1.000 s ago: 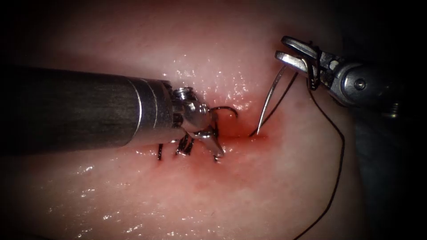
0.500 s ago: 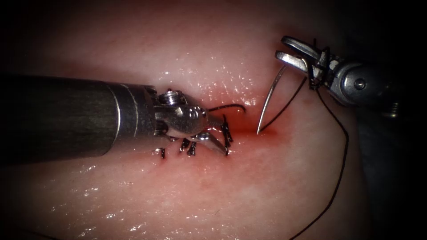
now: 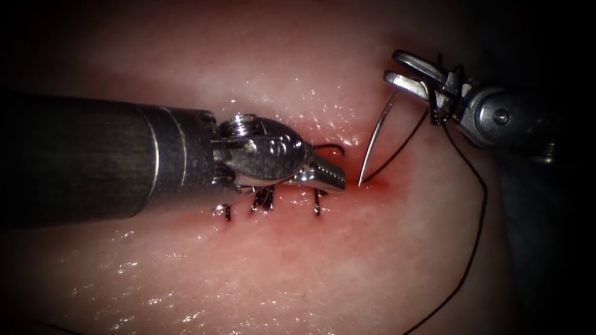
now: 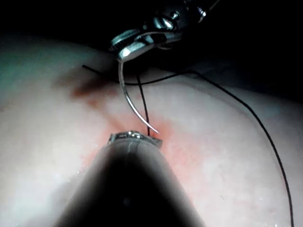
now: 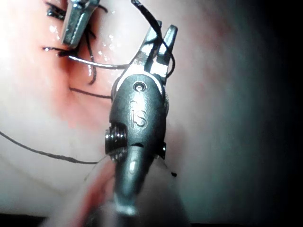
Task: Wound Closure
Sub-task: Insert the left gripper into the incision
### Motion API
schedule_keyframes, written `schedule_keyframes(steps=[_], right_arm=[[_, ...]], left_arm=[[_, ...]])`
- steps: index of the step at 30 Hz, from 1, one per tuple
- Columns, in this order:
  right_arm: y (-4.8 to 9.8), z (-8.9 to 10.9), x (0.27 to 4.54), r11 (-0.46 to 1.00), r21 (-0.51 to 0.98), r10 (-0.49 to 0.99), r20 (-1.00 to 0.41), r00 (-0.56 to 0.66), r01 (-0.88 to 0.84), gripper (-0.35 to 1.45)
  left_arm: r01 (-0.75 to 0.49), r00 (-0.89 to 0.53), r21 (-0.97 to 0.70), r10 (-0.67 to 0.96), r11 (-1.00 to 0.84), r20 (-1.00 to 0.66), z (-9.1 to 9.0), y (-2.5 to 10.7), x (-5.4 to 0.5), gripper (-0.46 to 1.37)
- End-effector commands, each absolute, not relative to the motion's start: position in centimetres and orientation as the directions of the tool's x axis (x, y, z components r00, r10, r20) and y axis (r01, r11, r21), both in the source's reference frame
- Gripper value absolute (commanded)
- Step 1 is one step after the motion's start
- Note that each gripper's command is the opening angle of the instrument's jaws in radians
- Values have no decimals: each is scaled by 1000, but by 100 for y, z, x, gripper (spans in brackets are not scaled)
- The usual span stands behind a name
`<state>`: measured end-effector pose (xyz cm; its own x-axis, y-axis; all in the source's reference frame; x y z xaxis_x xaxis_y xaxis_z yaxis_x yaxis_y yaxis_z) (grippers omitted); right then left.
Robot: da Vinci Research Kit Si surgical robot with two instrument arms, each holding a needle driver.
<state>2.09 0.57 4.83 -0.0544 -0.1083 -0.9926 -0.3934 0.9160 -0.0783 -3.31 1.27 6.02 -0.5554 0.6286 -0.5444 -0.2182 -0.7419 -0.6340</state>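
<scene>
The right tool (image 3: 403, 69) is clamped on the needle (image 3: 374, 139) near its thread end. The needle's point rests at the right end of the cut (image 3: 347, 184) in the tissue (image 3: 298, 273), in red fluid (image 3: 379, 186). The thread (image 3: 478, 229) trails toward the tissue's right edge. The left tool (image 3: 332, 177), jaws together and empty, lies over the stitches (image 3: 264, 201), its tip just beside the needle's point.

The right tool (image 5: 158, 40) bears an embossed "IS" mark.
</scene>
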Motion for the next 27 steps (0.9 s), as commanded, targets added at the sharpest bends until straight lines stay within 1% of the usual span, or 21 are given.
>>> schedule_keyframes(steps=[1, 10, 17, 22, 27], right_arm=[[57, 483, 209, 913, -77, -108, -993, -55, -400, -35], [58, 482, 205, 915, -75, -106, -993, -57, -397, -35], [58, 481, 205, 915, -75, -106, -993, -57, -397, -35], [58, 481, 205, 915, -75, -106, -993, -57, -397, -35], [57, 481, 205, 915, -75, -106, -993, -57, -397, -35]], left_arm=[[-199, -558, -642, 624, -741, -547, 605, 125, -332, -35], [-179, -567, -635, 606, -752, -558, 630, 117, -340, -35], [-187, -576, -650, 618, -737, -535, 654, 110, -340, -35], [-202, -622, -646, 606, -736, -496, 675, 106, -336, -35], [-221, -631, -631, 602, -744, -489, 687, 107, -334, -35]])
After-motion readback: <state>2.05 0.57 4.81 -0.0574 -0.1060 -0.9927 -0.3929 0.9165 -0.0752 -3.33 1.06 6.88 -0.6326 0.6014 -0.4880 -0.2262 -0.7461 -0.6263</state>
